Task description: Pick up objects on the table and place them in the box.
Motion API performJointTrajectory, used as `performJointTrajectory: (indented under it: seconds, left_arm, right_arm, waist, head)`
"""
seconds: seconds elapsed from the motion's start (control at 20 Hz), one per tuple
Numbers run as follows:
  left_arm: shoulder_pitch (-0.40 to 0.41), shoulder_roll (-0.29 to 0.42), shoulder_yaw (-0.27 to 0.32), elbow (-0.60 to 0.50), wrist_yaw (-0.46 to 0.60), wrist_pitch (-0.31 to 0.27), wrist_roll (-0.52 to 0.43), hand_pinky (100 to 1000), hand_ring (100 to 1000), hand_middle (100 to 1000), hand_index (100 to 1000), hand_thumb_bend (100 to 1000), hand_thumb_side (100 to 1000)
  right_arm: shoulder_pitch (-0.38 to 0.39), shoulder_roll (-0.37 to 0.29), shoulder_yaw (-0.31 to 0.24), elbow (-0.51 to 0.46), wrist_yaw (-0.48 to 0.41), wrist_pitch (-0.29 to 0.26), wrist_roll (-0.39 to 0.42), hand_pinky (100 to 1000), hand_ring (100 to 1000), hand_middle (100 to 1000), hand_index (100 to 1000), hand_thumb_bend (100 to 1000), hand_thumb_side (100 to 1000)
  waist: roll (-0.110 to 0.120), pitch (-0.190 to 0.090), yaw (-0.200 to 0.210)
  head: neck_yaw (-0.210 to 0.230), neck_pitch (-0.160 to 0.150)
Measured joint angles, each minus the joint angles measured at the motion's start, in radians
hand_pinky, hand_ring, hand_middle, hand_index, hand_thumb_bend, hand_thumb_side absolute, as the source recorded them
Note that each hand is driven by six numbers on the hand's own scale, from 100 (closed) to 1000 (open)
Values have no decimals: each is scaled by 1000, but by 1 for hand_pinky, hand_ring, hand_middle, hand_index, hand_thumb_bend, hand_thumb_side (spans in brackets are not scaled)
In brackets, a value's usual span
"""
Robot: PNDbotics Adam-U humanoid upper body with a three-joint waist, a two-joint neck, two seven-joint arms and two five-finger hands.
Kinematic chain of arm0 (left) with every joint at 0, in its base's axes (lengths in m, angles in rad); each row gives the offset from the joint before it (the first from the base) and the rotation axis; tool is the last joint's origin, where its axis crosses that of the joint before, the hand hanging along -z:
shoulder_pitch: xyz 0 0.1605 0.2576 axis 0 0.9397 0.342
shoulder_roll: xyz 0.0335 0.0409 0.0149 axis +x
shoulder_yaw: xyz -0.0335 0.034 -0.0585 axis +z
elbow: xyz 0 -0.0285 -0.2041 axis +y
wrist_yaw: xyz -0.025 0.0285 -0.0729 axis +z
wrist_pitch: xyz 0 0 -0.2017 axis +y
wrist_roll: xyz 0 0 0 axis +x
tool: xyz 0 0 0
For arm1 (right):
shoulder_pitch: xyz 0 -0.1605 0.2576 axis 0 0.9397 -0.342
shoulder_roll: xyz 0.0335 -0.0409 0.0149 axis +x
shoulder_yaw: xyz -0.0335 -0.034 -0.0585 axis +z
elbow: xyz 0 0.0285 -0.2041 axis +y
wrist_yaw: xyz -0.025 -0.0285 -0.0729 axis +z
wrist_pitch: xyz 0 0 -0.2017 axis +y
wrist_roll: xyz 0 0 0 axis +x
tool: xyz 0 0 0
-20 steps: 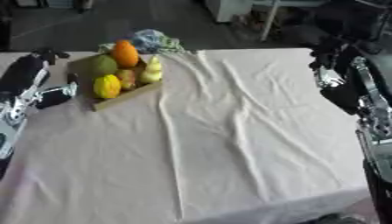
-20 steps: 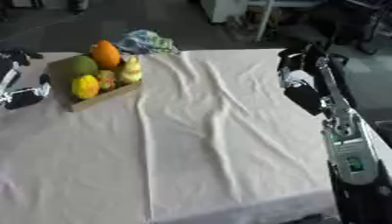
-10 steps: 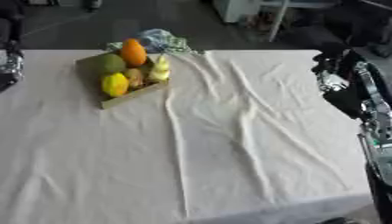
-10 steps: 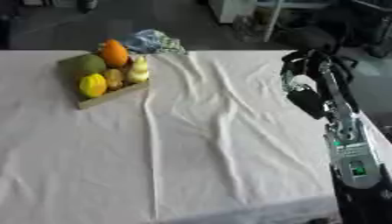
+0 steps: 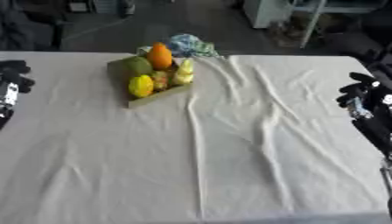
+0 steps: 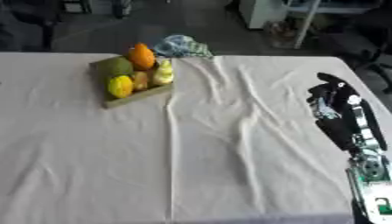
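Observation:
A shallow cardboard box (image 5: 131, 101) sits on the white-clothed table at the far left of centre. It holds an orange (image 5: 159, 56), a green fruit (image 5: 137, 65), a yellow lemon (image 5: 141, 85), a pale yellow pear (image 5: 183, 72) and a small brownish piece (image 5: 159, 80). My left hand (image 5: 11, 81) shows partly at the left edge, well away from the box, with nothing in it. Over the table's right edge my right hand (image 6: 332, 97) hangs with relaxed fingers, empty.
A crumpled blue-green cloth (image 5: 190, 44) lies just behind the box at the table's far edge. The white tablecloth (image 5: 229, 148) is wrinkled through the middle. Dark floor and furniture lie beyond the far edge.
The camera has shifted, so the whole picture sits further right. My left hand has drawn back from beside the box to the left edge. My right hand has come lower.

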Motion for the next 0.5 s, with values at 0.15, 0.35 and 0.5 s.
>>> performJointTrajectory:
  seconds: [0.15, 0.35, 0.5]
  left_arm:
    - [35, -55, -2, 0, 26, 4, -22, 639, 622, 650, 761, 100, 823]
    - [66, -110, -18, 10, 51, 17, -43, 628, 608, 633, 751, 100, 861]
    - [84, -133, -27, 22, 65, 23, -49, 621, 598, 624, 746, 100, 878]
  right_arm:
    - [28, 11, 16, 16, -32, 2, -12, 574, 591, 597, 846, 100, 568]
    - [47, 19, 31, 31, -55, 6, -18, 563, 565, 580, 841, 100, 574]
    - [54, 26, 41, 37, -65, 11, -23, 561, 560, 575, 838, 100, 579]
  waist:
    - [5, -15, -14]
    - [5, -27, -16]
    - [5, -33, -6]
  head:
    - [13, 0]
    - [20, 0]
    - [21, 0]
